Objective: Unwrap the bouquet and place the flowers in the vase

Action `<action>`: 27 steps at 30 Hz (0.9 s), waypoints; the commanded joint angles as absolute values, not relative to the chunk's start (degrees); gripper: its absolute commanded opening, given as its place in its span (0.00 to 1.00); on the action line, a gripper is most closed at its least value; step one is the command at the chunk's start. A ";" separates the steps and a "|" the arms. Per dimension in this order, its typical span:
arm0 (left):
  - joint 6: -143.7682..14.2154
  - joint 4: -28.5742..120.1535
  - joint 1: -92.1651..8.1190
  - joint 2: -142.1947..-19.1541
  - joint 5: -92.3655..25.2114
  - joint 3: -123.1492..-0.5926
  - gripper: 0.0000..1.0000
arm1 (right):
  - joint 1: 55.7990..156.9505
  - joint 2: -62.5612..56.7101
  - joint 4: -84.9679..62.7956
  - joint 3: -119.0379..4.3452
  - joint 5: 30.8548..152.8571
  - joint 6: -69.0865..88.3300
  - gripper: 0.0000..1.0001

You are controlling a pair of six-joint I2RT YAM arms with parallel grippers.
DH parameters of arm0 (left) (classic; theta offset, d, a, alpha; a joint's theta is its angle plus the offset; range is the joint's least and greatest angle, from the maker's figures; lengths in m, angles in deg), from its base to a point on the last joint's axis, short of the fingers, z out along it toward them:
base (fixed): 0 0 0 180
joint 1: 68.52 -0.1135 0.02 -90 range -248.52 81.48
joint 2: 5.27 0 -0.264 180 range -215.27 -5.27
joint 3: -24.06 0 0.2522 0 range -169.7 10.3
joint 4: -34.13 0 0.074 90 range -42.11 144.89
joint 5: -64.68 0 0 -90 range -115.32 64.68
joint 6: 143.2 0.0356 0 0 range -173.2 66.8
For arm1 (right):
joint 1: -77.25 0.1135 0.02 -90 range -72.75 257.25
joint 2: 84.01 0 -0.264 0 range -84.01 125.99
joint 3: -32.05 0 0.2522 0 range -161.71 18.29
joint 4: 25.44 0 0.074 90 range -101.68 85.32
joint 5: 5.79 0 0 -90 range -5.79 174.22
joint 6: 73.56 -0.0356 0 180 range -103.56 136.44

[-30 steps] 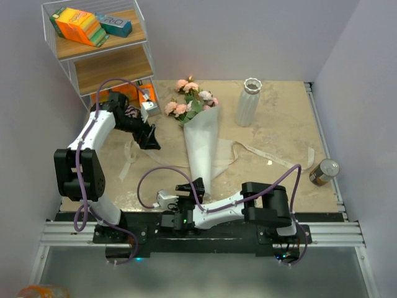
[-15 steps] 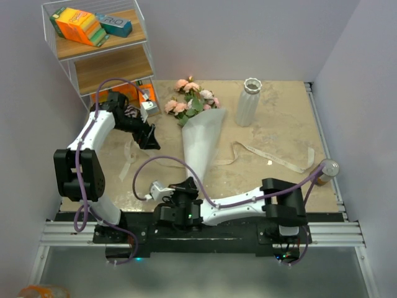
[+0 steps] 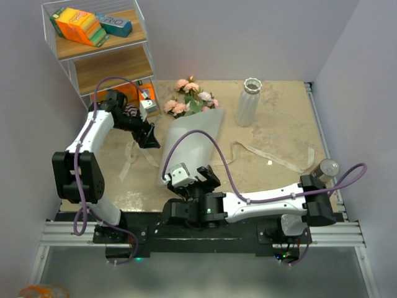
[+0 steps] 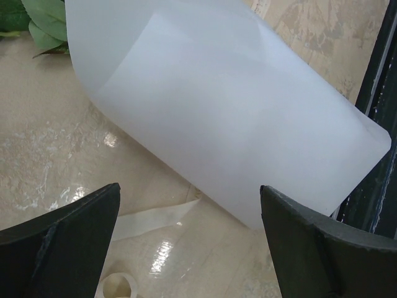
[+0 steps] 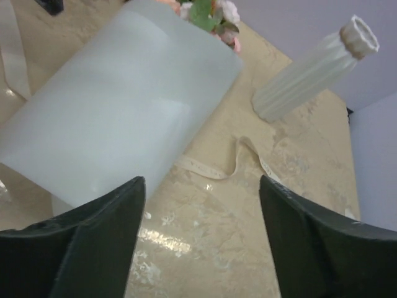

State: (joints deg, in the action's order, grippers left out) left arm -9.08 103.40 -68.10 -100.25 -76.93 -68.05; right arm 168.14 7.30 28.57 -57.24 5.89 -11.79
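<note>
left arm [image 3: 93, 131] and right arm [image 3: 263, 200] white shells, black joints, purple cables [image 3: 186, 132] looped outside, black wedge-shaped end effector fingers [image 5: 87, 248]

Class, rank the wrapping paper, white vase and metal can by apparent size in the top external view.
1. wrapping paper
2. white vase
3. metal can, partly hidden

The paper [image 3: 189, 146] hides the flower stems. In the right wrist view the top edge cuts off the roses [image 5: 228, 11]. The right arm [image 3: 313, 202] covers the bottom of the can [image 3: 327, 166] at the table's [image 3: 279, 130] right edge.
</note>
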 commanded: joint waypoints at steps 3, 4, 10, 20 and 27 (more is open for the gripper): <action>-8.99 104.14 -68.52 -97.82 -78.23 -71.44 0.99 | 172.08 11.70 37.82 -56.60 5.11 -22.87 0.94; -9.25 104.23 -69.91 -97.82 -78.40 -71.61 0.99 | 172.43 11.62 35.36 -56.25 5.64 -17.37 0.95; -14.16 102.39 -75.01 -97.47 -81.03 -73.72 0.99 | 173.23 11.08 6.01 -51.41 11.44 12.16 0.98; -14.35 108.96 -83.90 -91.67 -87.28 -76.01 0.99 | 170.33 23.30 -10.88 -52.81 15.57 34.45 0.99; -10.40 113.72 -86.71 -91.84 -88.95 -76.27 0.99 | 166.64 29.11 -22.65 -54.31 13.47 46.99 0.97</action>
State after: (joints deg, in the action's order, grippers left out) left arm -13.06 109.10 -84.82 -92.03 -85.78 -74.71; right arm 168.36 28.92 -11.08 -51.84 14.96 36.45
